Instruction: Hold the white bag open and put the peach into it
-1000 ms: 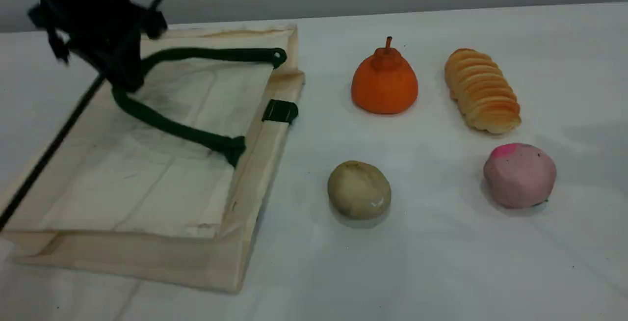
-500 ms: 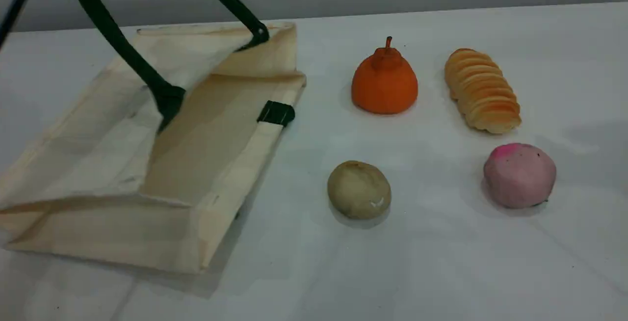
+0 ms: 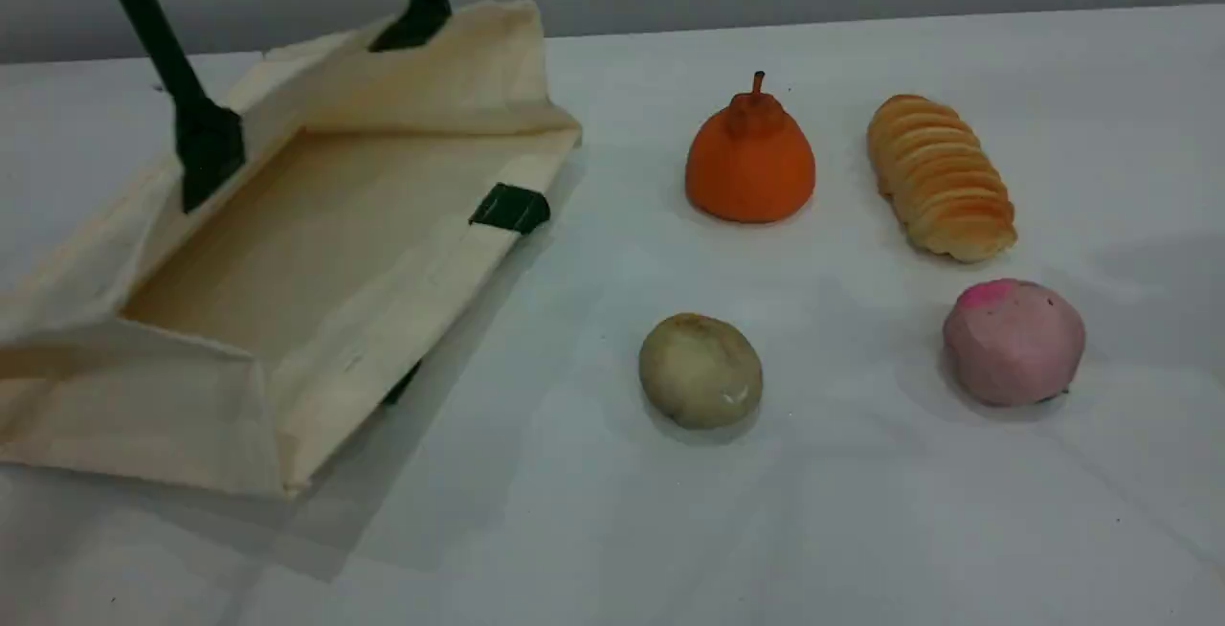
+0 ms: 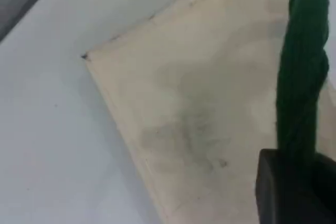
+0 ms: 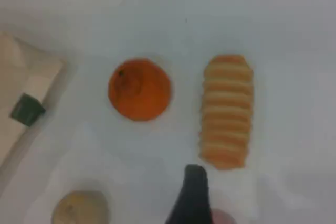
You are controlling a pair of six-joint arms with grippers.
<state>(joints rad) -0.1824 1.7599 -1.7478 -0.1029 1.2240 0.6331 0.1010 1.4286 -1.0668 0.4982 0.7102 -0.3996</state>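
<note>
Left of peach (image 3: pixel 1013 344), white bag (image 3: pixel 383 267), mouth apparently rightward

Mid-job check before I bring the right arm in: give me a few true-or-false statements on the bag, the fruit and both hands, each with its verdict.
1. The peach lies on the table, outside the white bag. True.
2. The left hand grips the bag's green rope handle. True.
3. The right hand is carrying the peach. False: it is open with nothing in it, above the table by the fruits.
4. The orange stemmed fruit sits inside the bag. False: it stands on the table, to the right of the bag.
5. The bag lies flat and closed. False: its upper side is pulled up by the handle and its mouth gapes open.
</note>
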